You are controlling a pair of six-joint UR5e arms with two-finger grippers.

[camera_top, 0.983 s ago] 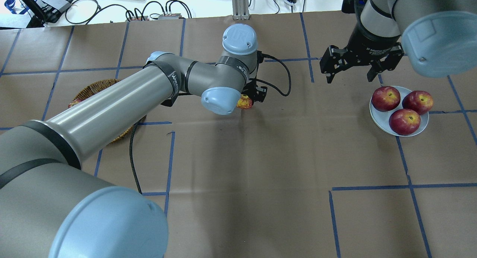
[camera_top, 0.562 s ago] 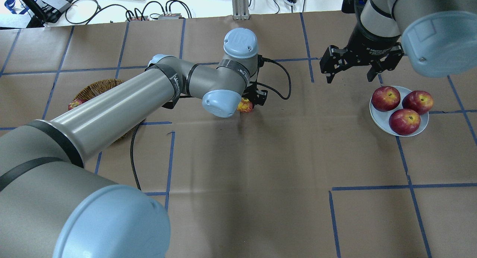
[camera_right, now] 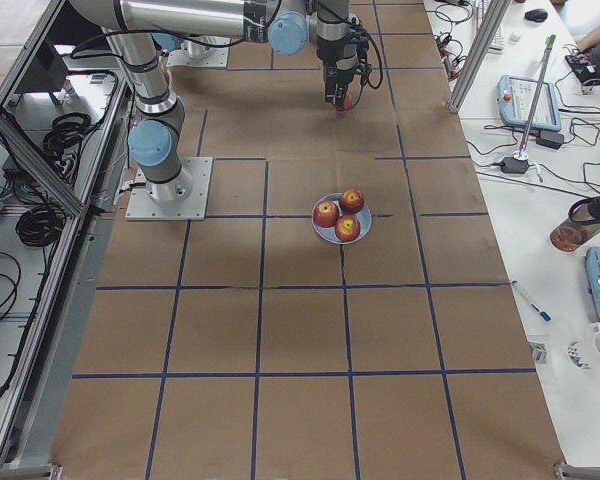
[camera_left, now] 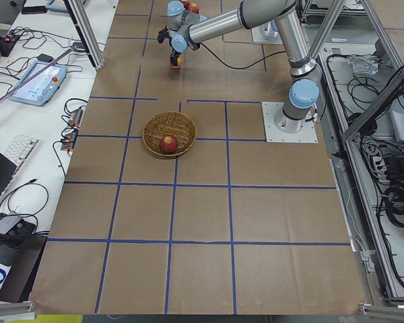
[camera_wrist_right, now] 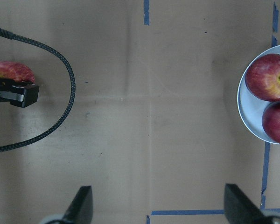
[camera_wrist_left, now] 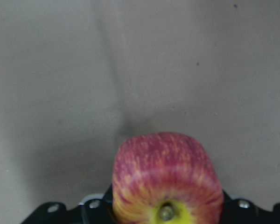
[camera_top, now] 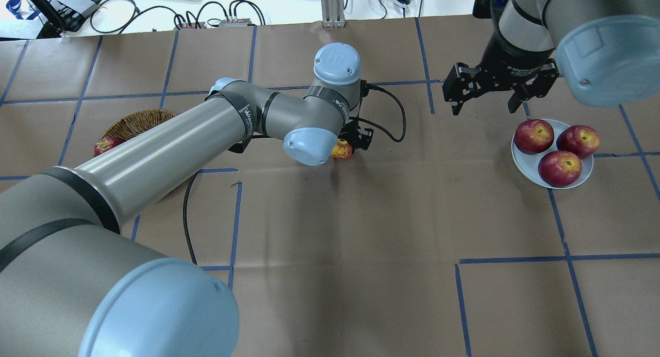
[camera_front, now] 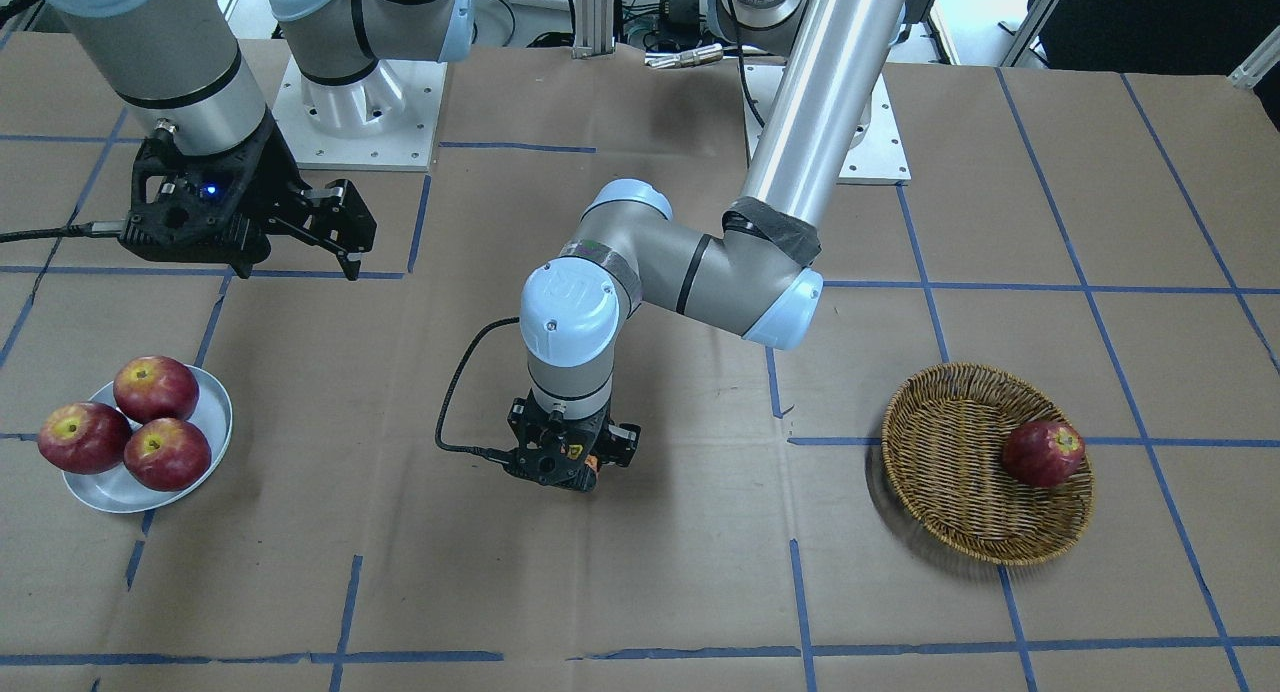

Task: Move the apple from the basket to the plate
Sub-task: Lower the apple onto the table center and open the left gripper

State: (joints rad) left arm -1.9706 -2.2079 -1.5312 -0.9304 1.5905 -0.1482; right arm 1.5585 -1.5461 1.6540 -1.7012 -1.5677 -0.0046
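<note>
Two arms share the job. At the middle of the tabletop (camera_top: 330, 243), well apart from basket (camera_front: 950, 492) and plate (camera_front: 110, 494), our left hand (camera_front: 565, 462) clamps the apple (camera_wrist_left: 167, 186), held low. Our right hand (camera_top: 483, 109) hangs spread open near the plate. We judge this mid-transfer; next likely calls for a set-down within the right hand's reach.

Mid-table, the apple (camera_top: 342, 150) is held in the left gripper (camera_front: 570, 459), between the basket (camera_front: 950, 502) out on the robot's left and the plate (camera_front: 214, 404) on its right. A second apple (camera_front: 1043, 453) lies in the basket. Three apples (camera_front: 155, 389) rest on the plate, and the right gripper (camera_top: 483, 111) hangs near the plate, on its basket-ward side.
</note>
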